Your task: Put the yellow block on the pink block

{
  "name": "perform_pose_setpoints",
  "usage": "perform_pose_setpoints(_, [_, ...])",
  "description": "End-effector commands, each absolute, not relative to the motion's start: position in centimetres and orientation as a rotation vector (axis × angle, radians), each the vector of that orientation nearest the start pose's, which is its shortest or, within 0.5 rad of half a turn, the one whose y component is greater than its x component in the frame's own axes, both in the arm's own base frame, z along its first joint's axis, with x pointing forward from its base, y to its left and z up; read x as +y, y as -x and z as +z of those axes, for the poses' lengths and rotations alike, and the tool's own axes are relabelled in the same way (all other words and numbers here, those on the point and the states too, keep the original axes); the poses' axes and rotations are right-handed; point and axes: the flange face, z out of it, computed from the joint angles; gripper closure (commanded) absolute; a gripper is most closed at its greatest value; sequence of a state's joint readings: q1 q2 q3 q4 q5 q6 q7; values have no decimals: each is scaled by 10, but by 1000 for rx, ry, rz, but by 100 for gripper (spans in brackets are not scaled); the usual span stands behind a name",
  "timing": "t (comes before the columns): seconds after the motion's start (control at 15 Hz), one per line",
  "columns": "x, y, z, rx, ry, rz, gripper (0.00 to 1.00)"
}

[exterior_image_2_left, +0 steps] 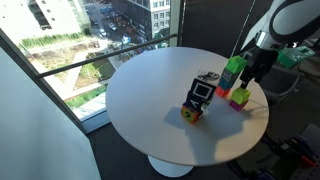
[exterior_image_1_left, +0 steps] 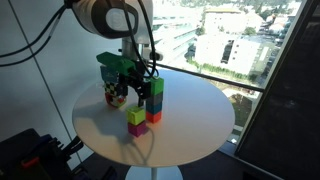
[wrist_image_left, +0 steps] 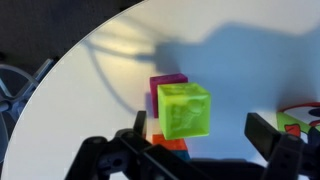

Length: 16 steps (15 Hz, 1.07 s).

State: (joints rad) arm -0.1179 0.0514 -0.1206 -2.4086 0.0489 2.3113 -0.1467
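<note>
The yellow block point(exterior_image_1_left: 137, 116) sits on top of the pink block point(exterior_image_1_left: 137, 128) on the round white table point(exterior_image_1_left: 190, 130). Both also show in an exterior view, the yellow block point(exterior_image_2_left: 241, 95) above the pink block point(exterior_image_2_left: 237, 103). In the wrist view the yellow block point(wrist_image_left: 184, 110) covers most of the pink block point(wrist_image_left: 168, 84). My gripper point(wrist_image_left: 200, 130) is open, with its fingers on either side of the yellow block and a clear gap on the right side. It hangs just above the pair in both exterior views point(exterior_image_1_left: 132, 85) point(exterior_image_2_left: 255, 68).
A tall stack with a green cube point(exterior_image_1_left: 157, 87), a blue one and an orange-red one stands right beside the pair. A patterned multicoloured cube point(exterior_image_2_left: 198, 98) stands nearby on the table. A window wall runs behind the table.
</note>
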Motion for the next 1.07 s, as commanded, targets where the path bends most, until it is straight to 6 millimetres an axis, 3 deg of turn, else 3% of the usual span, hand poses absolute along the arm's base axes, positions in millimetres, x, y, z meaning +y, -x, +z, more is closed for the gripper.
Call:
perform_pose_setpoints(0.0, [-112, -458, 305, 178, 3081, 233, 0])
perform_pose_setpoints(1.0, [-110, -424, 387, 204, 3139, 223, 0])
